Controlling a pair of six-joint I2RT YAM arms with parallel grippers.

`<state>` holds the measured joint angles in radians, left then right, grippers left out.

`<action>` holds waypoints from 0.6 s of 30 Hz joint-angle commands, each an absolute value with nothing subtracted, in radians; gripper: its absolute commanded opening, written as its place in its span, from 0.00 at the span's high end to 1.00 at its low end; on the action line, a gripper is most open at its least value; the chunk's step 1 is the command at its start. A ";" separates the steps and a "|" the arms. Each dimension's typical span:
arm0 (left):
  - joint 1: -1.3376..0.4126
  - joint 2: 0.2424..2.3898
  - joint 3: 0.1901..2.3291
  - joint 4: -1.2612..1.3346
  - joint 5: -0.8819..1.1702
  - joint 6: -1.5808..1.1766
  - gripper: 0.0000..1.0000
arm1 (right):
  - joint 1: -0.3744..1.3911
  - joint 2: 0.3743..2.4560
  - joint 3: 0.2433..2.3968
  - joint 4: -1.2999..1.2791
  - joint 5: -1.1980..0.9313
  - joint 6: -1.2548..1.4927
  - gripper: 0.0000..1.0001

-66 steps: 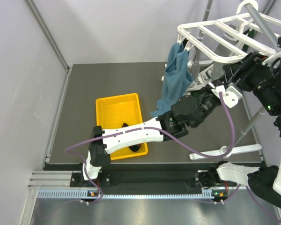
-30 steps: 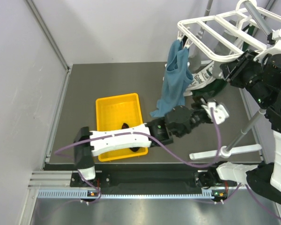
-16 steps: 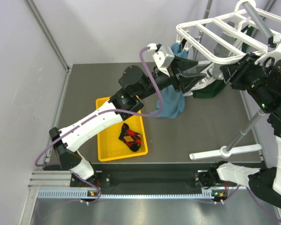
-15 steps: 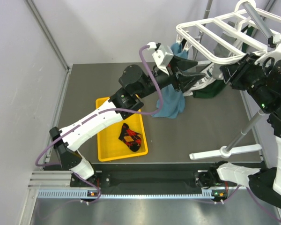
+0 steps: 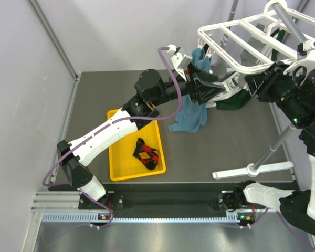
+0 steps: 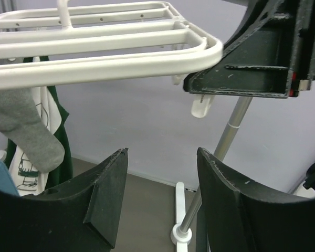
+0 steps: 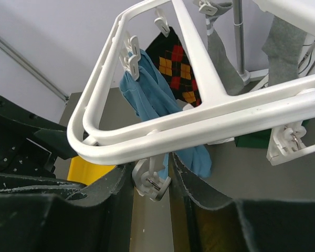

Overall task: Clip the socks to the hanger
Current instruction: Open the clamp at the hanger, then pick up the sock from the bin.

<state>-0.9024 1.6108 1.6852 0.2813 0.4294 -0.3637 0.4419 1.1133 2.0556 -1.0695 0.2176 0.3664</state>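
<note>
The white hanger (image 5: pixel 236 39) hangs at the upper right. One argyle sock (image 5: pixel 146 154) lies in the yellow bin (image 5: pixel 122 119); another argyle sock (image 7: pixel 176 62) and grey socks (image 7: pixel 219 52) hang clipped to the frame (image 7: pixel 199 123). A blue cloth (image 5: pixel 191 113) dangles from the left corner. My left gripper (image 5: pixel 219 93) is raised beside the hanger's front edge (image 6: pixel 94 68), open and empty (image 6: pixel 161 157). A grey sock (image 6: pixel 29 131) hangs left of it. My right gripper (image 7: pixel 151 174) is shut on a small white clip (image 7: pixel 153 181) under the frame's front rail.
The grey stand pole (image 5: pixel 275 147) rises from a white foot (image 5: pixel 252 170) at the table's right. A dark green cloth (image 5: pixel 233 100) hangs behind the blue cloth. The right arm's black body (image 6: pixel 262 63) fills the upper right of the left wrist view.
My left arm has swung left beside the hanger's front edge, uncovering the argyle sock in the bin. The right gripper has closed on the clip.
</note>
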 commanded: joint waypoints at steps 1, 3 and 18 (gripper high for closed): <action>-0.893 1.580 1.697 0.232 0.382 -0.364 0.40 | 0.442 1.097 2.051 -1.058 0.207 0.344 1.00; -0.882 1.536 1.640 0.178 0.379 -0.348 0.42 | 0.442 1.097 2.046 -1.060 0.213 0.333 1.00; -0.831 1.048 1.068 -0.339 -0.406 -0.474 0.47 | 0.442 1.071 1.971 -1.025 0.233 0.310 1.00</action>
<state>-0.8444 1.0801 1.1503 -0.1703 -0.1135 -0.3698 0.4419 1.0801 1.9881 -1.0393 0.2394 0.3176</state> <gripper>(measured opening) 0.526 0.285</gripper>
